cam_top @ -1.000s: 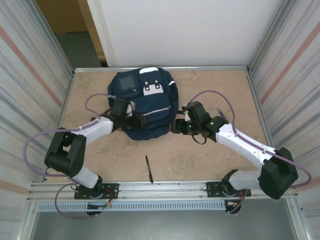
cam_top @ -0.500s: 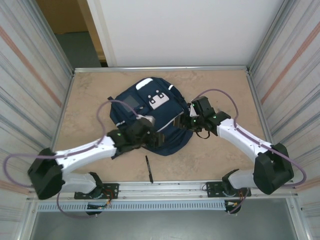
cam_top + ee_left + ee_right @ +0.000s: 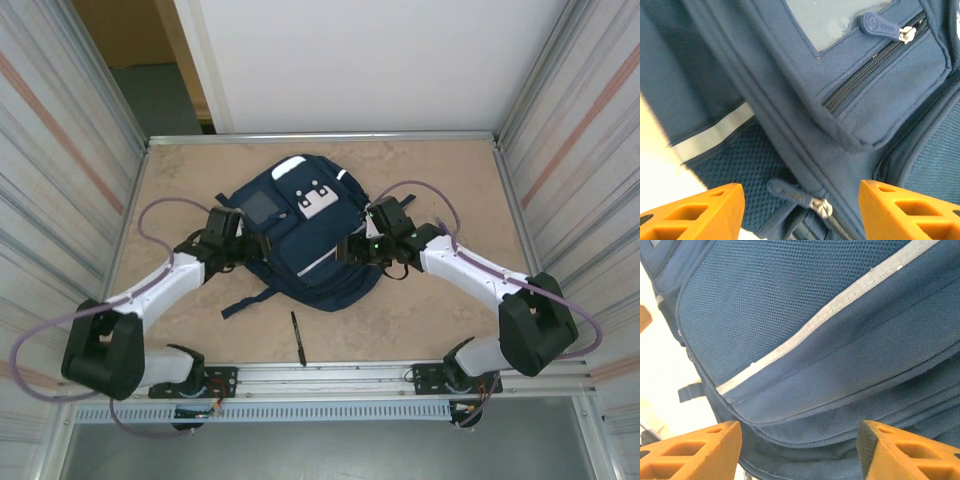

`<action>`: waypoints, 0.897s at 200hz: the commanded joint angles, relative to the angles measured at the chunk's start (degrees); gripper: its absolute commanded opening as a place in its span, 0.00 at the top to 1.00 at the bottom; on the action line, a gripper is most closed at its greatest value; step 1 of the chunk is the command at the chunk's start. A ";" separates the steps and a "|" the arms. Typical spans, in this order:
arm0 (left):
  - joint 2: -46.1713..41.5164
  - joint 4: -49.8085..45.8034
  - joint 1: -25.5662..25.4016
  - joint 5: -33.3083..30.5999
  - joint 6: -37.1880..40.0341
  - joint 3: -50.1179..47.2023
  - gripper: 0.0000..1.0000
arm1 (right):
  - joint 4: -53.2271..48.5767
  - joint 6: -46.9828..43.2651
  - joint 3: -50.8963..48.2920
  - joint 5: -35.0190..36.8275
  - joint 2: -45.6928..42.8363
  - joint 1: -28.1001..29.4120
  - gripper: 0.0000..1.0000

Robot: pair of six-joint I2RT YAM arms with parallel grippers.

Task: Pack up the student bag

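One student bag (image 3: pixel 300 235), one pen (image 3: pixel 298 338), two pincers: left pincer (image 3: pixel 800 200) and right pincer (image 3: pixel 799 440) both apart.

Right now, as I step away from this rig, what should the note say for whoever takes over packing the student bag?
Left pincer: open, at the left side of the student bag, above a zip pull, holding nothing.
Right pincer: open, at the bag's right side over mesh, holding nothing.
Bag: flat in the middle of the table, front up; visible zips look shut.
Pen: on the table near the arm bases, apart from the bag.
Done: nothing visibly packed.
Left: likely open a zip, then put the pen in.
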 commanded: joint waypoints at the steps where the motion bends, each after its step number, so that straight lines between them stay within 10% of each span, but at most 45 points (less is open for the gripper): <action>1: 5.09 4.50 1.82 4.28 4.34 3.14 0.39 | 0.45 -0.85 1.37 0.86 1.05 0.65 0.38; 40: 12.15 12.03 3.70 6.78 1.88 1.38 0.39 | 0.98 -2.05 0.20 2.40 2.40 2.58 0.38; 95: 7.53 13.68 2.03 12.43 -2.53 -3.73 0.99 | 6.74 -5.36 0.52 3.89 10.28 1.22 0.42; 179: -18.13 6.49 -13.36 -2.82 -24.94 -15.36 0.96 | 13.18 -8.56 15.77 -0.91 28.46 -2.76 0.48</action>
